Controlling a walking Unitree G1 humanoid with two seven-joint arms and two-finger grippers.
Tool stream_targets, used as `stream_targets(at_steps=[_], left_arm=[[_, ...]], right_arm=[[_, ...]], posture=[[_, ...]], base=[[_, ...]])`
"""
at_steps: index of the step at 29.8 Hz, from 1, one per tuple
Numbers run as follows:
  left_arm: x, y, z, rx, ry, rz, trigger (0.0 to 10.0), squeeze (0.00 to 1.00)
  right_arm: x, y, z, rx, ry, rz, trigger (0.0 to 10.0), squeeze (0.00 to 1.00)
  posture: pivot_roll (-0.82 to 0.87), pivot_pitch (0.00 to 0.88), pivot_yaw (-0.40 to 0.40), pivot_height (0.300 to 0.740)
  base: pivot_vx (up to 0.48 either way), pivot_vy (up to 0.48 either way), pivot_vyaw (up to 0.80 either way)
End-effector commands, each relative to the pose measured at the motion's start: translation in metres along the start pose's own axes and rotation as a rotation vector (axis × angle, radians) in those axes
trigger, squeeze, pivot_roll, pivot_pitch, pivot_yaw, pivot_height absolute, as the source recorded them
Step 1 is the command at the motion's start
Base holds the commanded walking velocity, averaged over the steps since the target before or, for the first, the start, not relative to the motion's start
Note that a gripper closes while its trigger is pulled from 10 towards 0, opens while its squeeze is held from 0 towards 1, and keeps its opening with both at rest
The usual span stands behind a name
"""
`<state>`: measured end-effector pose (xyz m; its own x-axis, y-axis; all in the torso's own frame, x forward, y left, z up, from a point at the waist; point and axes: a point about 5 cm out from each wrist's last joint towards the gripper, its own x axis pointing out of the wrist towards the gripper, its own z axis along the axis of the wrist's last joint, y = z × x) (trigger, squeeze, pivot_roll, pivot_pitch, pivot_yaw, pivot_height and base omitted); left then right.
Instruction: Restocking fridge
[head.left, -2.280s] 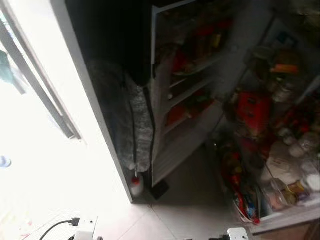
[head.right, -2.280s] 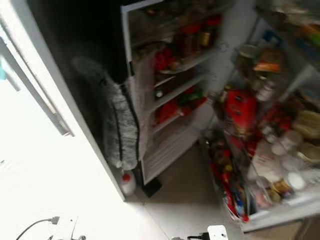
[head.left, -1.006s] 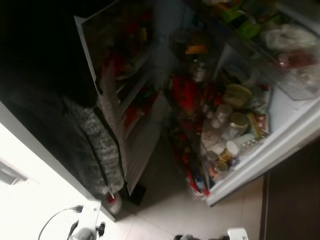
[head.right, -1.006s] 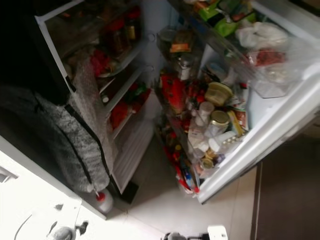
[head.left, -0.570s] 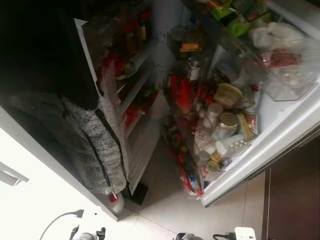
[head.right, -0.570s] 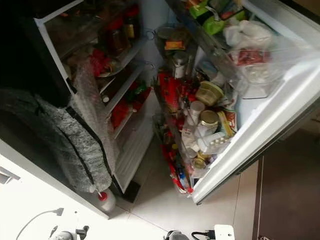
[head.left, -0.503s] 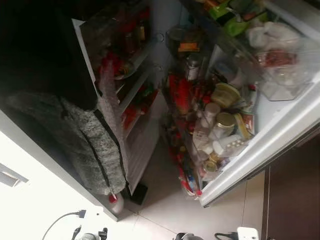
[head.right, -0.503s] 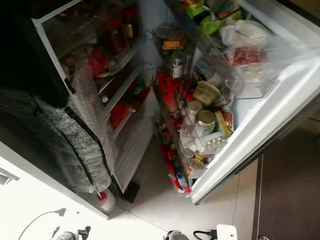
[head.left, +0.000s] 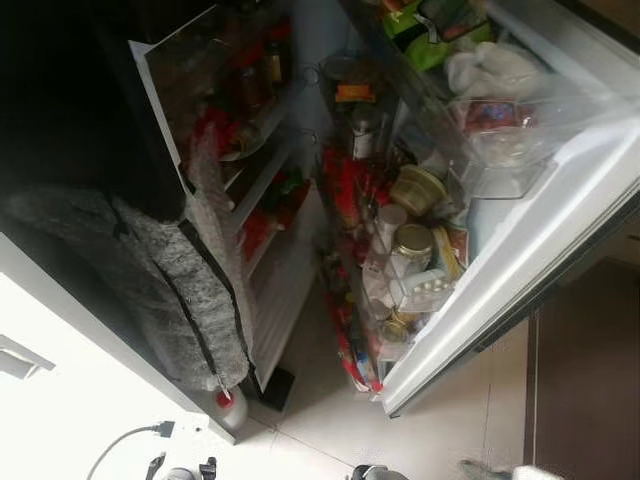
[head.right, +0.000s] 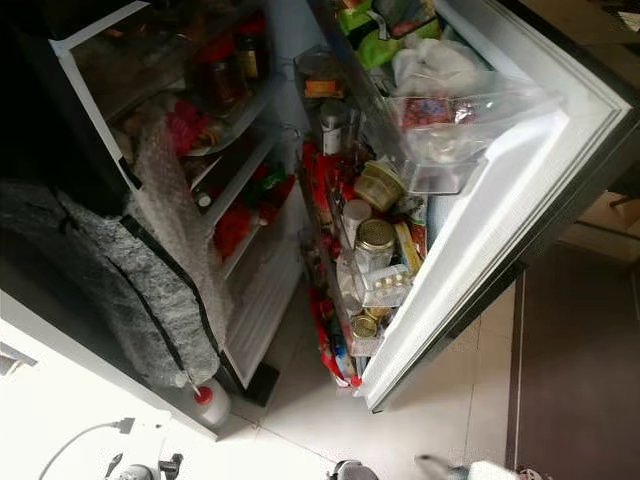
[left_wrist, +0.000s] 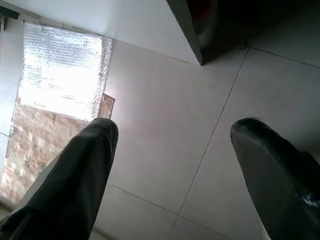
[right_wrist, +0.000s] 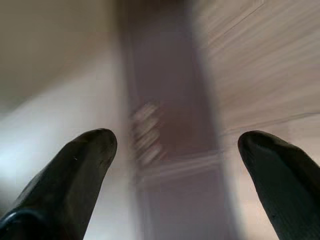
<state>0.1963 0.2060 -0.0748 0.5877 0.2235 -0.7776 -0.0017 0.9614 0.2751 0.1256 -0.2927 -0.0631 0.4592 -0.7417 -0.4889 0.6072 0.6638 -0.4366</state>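
Note:
The fridge stands open ahead of me. Its inner shelves (head.right: 240, 180) hold red packs, jars and bottles. The open door (head.right: 480, 230) swings out to the right, its racks crammed with jars, a gold-lidded jar (head.right: 375, 237), bottles and a clear bin (head.right: 450, 130) of bagged food. My left gripper (left_wrist: 172, 150) hangs open over pale floor tiles near the fridge's bottom corner, nothing between its fingers (left_wrist: 75, 180). My right gripper (right_wrist: 175, 160) is open too, over a blurred stretch of floor and brown wood.
A grey padded cover (head.right: 140, 290) with bubble wrap hangs on the fridge's left side. A white bottle with a red cap (head.right: 210, 403) stands on the floor at its foot. A cable with a plug (head.right: 125, 426) lies at lower left. Dark brown flooring (head.right: 570, 380) lies right of the door.
The camera has swung right and away from the bright window, so more of the fridge door now shows. The fridge's contents have not moved.

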Motion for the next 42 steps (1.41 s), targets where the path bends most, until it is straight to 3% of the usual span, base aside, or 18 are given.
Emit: stream_targets(at_steps=[1, 5, 14, 20, 24, 27, 28, 33, 35, 42], left_arm=[[-0.001, 0.009, -0.012, 0.009, 0.039, 0.011, 10.0, 0.00], [0.000, 0.017, -0.012, 0.005, 0.037, 0.023, 10.0, 0.00], [-0.001, 0.027, -0.016, -0.017, 0.041, 0.055, 10.0, 0.00], [-0.009, 0.055, -0.049, -0.163, 0.154, 0.200, 10.0, 0.00], [-0.012, 0.063, -0.058, -0.174, 0.184, 0.229, 10.0, 0.00], [-0.013, 0.066, -0.063, -0.189, 0.192, 0.236, 10.0, 0.00], [-0.013, 0.066, -0.062, -0.191, 0.187, 0.230, 10.0, 0.00], [-0.011, 0.062, -0.055, -0.191, 0.163, 0.204, 10.0, 0.00], [-0.009, 0.058, -0.050, -0.186, 0.149, 0.185, 10.0, 0.00], [-0.007, 0.055, -0.045, -0.180, 0.136, 0.160, 10.0, 0.00]], right_arm=[[0.001, -0.009, 0.000, 0.030, -0.001, -0.066, 10.0, 0.00], [0.011, -0.033, 0.009, 0.070, -0.047, -0.157, 10.0, 0.00], [0.017, -0.062, 0.015, 0.071, -0.098, -0.223, 10.0, 0.00], [0.029, -0.084, 0.042, 0.074, -0.200, -0.261, 10.0, 0.00], [0.033, -0.086, 0.055, 0.078, -0.247, -0.237, 10.0, 0.00], [0.037, -0.081, 0.072, 0.127, -0.297, -0.151, 10.0, 0.00], [0.039, -0.069, 0.091, 0.163, -0.358, -0.025, 10.0, 0.00], [0.037, -0.046, 0.131, 0.165, -0.500, 0.226, 10.0, 0.00], [0.037, -0.047, 0.150, 0.186, -0.550, 0.296, 10.0, 0.00], [0.041, -0.058, 0.167, 0.142, -0.569, 0.423, 10.0, 0.00]], posture=[[-0.24, 0.147, 0.018, 0.740], [-0.25, 0.148, 0.018, 0.740], [-0.25, 0.145, 0.022, 0.740], [-0.25, 0.148, 0.024, 0.740], [-0.24, 0.148, 0.025, 0.740], [-0.24, 0.153, 0.027, 0.740], [-0.25, 0.154, 0.027, 0.740], [-0.25, 0.154, 0.028, 0.740], [-0.25, 0.152, 0.028, 0.740], [-0.25, 0.154, 0.028, 0.740]], base=[[0.000, 0.000, 0.00], [0.000, 0.000, 0.00], [0.000, 0.000, 0.00], [0.000, 0.000, 0.00], [0.000, 0.000, 0.00], [0.000, 0.000, 0.00], [0.000, 0.000, 0.00], [0.000, 0.000, 0.00], [0.000, 0.000, 0.00], [0.000, 0.000, 0.00]])
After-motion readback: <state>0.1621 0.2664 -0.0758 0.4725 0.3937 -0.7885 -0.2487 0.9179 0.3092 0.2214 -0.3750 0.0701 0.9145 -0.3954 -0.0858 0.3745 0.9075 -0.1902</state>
